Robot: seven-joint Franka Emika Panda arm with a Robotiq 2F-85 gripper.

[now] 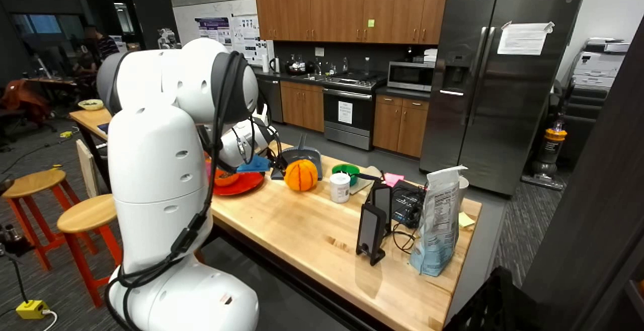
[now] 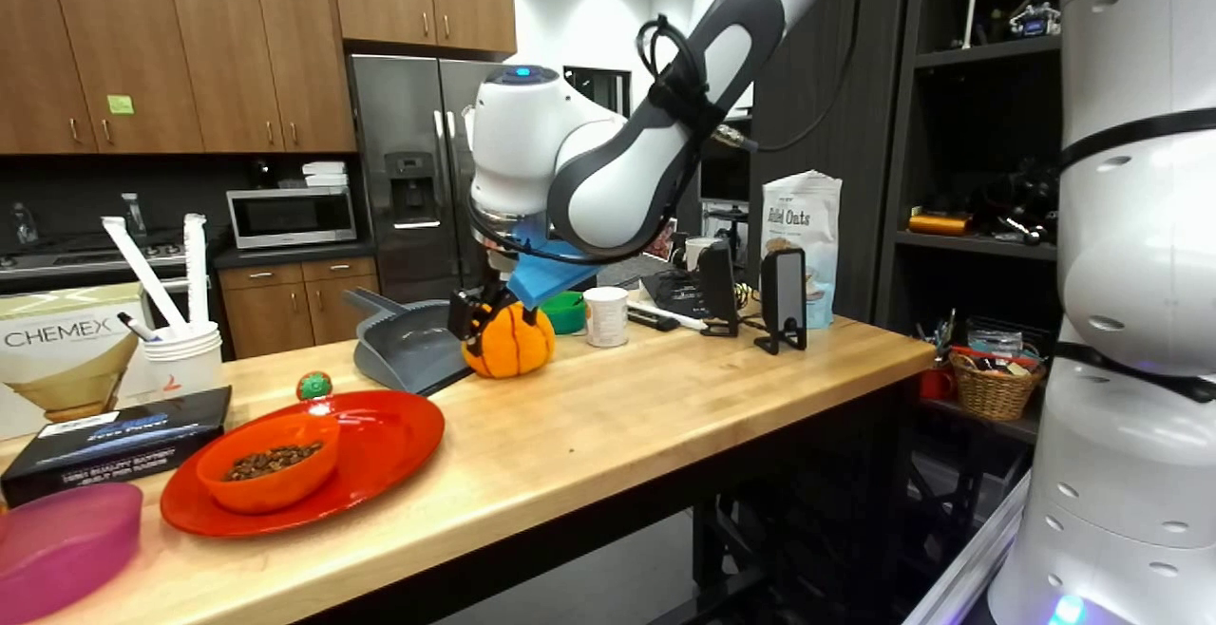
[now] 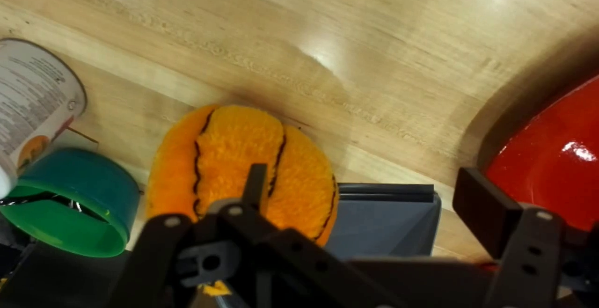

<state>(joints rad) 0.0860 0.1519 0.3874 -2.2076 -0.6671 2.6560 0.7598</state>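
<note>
In the wrist view we see the gripper (image 3: 369,198) with its fingers spread wide apart. One finger crosses our view of the orange plush pumpkin (image 3: 238,153), which is marked with dark wavy lines; we cannot tell whether the two touch. The other finger stands near the edge of the red plate (image 3: 552,163), and between the fingers we look down on part of the grey dustpan (image 3: 383,223).

The pumpkin sits on the wooden table (image 2: 608,416), just beside the dustpan; whether it overlaps the pan's lip we cannot make out. On its other side we find the green bowl (image 3: 89,177), with something dark inside, and the white canister (image 3: 37,92) standing just beside the bowl. In both exterior views the gripper is low beside the pumpkin, and a blue sheet (image 2: 551,272) shows next to it.

In an exterior view we see that the red plate carries an orange bowl (image 2: 294,487) of small brown pieces (image 2: 275,462). Near the plate lie a black box (image 2: 119,440) and a magenta dish (image 2: 66,549), with a Chemex box (image 2: 62,340) and a stack of white cups (image 2: 180,364) holding wrapped straws (image 2: 196,269) behind the black box. Well apart from the gripper, farther along the table, two black speakers (image 2: 784,293) stand near a bag of rolled oats (image 2: 807,212).
</note>
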